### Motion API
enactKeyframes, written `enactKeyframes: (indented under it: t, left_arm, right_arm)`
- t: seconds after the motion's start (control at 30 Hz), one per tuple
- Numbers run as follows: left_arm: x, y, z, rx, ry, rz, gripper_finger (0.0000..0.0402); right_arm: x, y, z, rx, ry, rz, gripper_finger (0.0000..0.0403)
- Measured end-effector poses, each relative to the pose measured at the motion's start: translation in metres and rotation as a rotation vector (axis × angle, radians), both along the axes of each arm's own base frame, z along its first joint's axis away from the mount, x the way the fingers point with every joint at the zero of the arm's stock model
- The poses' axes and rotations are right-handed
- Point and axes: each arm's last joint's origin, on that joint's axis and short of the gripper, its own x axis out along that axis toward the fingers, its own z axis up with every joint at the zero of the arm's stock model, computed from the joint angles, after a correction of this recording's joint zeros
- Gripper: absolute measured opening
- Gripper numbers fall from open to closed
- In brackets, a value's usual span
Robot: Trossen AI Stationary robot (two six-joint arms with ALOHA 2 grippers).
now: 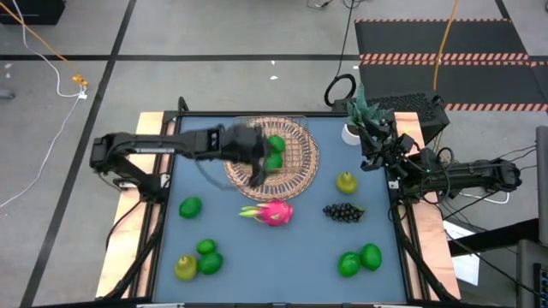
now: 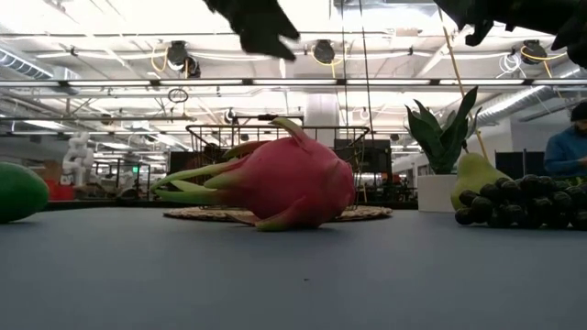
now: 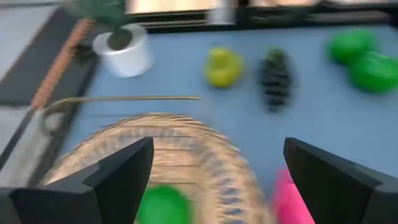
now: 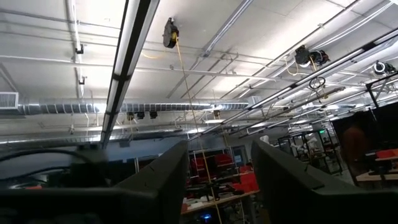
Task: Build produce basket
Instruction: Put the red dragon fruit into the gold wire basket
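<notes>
wicker basket: round tan woven basket (image 1: 272,152) at the table's far middle, green round fruit (image 1: 275,145) inside
left gripper (image 1: 257,156): above basket, jaws open (empty)
right gripper (image 1: 375,150): raised by the table's right edge, jaws parted

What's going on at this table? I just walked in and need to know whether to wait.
The robot is filling a wicker basket with toy fruit. The left gripper hovers open over the basket, which holds green fruit. A pink dragon fruit, grapes, a pear and more green fruit lie on the blue table. The right gripper waits, open, at the table's right edge near a potted plant.
</notes>
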Motion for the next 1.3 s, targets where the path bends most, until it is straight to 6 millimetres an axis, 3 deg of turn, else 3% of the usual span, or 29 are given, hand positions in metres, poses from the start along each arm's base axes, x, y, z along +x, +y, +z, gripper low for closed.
enactKeyframes:
  t: [0.2, 0.43, 0.6, 0.83, 1.3]
  left_arm:
    - [0.005, -0.065, -0.01, 0.06, 0.04, -0.223, 0.036]
    - [0.021, -0.099, -0.045, 0.066, 0.138, -0.193, 0.036]
    - [0.037, -0.105, -0.083, 0.027, 0.257, -0.151, 0.036]
    - [0.045, -0.111, -0.12, -0.021, 0.382, -0.174, 0.036]
    - [0.048, -0.106, -0.115, 0.016, 0.339, -0.093, 0.036]
  right_arm:
    - [0.0, 0.0, -0.001, -0.005, 0.011, -0.005, 0.0171]
    - [0.001, 0.0, -0.001, -0.002, 0.012, -0.004, 0.0171]
    - [0.001, 0.0, -0.001, -0.019, 0.033, -0.023, 0.0171]
    - [0.001, 0.0, -0.001, -0.019, 0.035, -0.023, 0.0171]
    - [0.001, 0.0, -0.001, -0.015, 0.031, -0.018, 0.0171]
